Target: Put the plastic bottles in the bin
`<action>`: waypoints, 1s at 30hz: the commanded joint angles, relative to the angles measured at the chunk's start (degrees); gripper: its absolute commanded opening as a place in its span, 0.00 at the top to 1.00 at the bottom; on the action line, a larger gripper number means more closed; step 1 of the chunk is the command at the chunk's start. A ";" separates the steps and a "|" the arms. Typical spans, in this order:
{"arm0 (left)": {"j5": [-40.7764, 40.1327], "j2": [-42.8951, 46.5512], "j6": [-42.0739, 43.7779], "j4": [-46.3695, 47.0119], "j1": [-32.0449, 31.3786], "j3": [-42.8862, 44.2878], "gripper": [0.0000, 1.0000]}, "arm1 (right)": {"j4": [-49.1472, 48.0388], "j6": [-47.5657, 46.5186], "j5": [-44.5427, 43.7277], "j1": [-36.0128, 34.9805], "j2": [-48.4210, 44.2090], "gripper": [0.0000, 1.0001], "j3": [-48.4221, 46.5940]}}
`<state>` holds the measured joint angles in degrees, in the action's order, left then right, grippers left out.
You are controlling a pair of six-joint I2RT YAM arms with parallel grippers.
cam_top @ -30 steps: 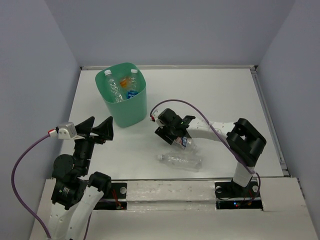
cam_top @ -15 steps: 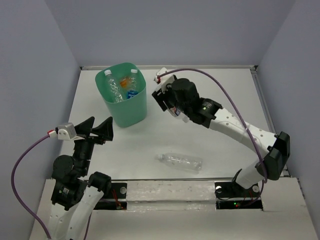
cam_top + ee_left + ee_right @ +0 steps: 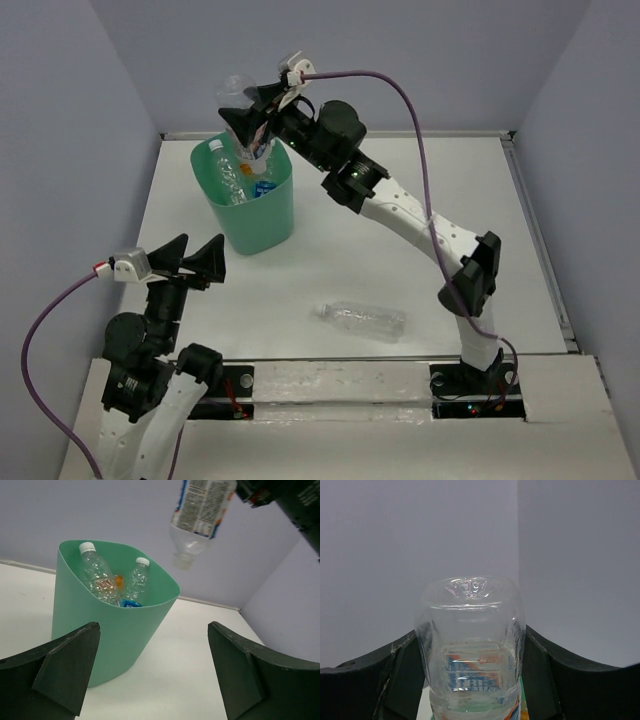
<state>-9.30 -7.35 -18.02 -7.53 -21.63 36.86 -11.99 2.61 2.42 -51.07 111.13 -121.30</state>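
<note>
While the right gripper (image 3: 252, 112) hangs high over the back-left of the table (image 3: 430, 210), here's the layout. The bin (image 3: 255, 215) stands upright back-left on the table.

Inside it:
- a clear crinkled bottle (image 3: 96, 575), white cap up, leaning on the left wall
- a second white-capped bottle (image 3: 137, 582) with a blue label, just beside it
- an orange bottle (image 3: 118, 582), mostly hidden, wedged between the two

The two caps sit at about rim level.

One more clear bottle (image 3: 362, 321) lies on its side near the table's front edge, roughly between the two arm bases. It is well apart from the bin and from both grippers. A purple cable (image 3: 400, 95) loops off the right wrist and arcs above the arm, not touching the bin.

Right gripper: fingers (image 3: 372, 680) are pinched on the labelled bottle (image 3: 470, 645), one on each flank, around the label band. The bottle is upside down, base up, bare neck pointing down, slightly tilted. In the left wrist view the neck hangs in the air above the bin's far rim, apart from it and about level with the right cap inside. In the top view it overlaps the back part of the bin's opening.

Left gripper (image 3: 200, 245): jaws are spread wide and empty, low at front-left. It faces the bin, near it but not touching. The bin's near wall fills the left part of the gap between its fingers in the wrist view.
</note>
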 commanded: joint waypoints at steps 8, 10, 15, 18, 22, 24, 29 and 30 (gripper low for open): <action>-0.37 1.03 0.27 2.26 -0.35 0.67 0.01 | -4.10 9.25 -2.06 -0.35 19.92 0.38 -14.95; -0.37 1.03 0.27 2.52 -0.43 0.67 0.01 | -6.64 10.40 -4.34 -0.35 18.69 0.34 -11.61; -0.89 0.76 0.44 2.35 -0.35 0.67 0.01 | -11.38 11.97 -9.26 -0.35 14.12 0.28 -2.39; -1.07 0.50 0.36 2.52 -0.35 0.75 0.01 | -12.70 12.59 -12.87 -0.35 12.97 0.21 -0.26; -1.07 -0.20 0.44 2.52 -0.35 0.67 0.01 | -11.13 12.42 -12.18 -0.35 12.44 0.04 -0.34; -1.07 -0.55 0.36 2.61 -0.35 0.67 0.01 | -9.03 11.98 -12.35 -0.35 12.18 0.03 -1.13; -1.42 -0.82 0.53 2.70 0.00 0.75 0.01 | -6.39 9.00 -10.51 -0.35 6.22 0.03 2.79; -1.60 -0.82 0.53 2.61 0.09 0.76 0.01 | -5.77 8.03 -9.81 -0.35 4.29 0.04 4.73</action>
<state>-10.26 -7.35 -18.00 -7.55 -21.76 36.86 -17.56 13.72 -8.21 -51.07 124.88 -119.92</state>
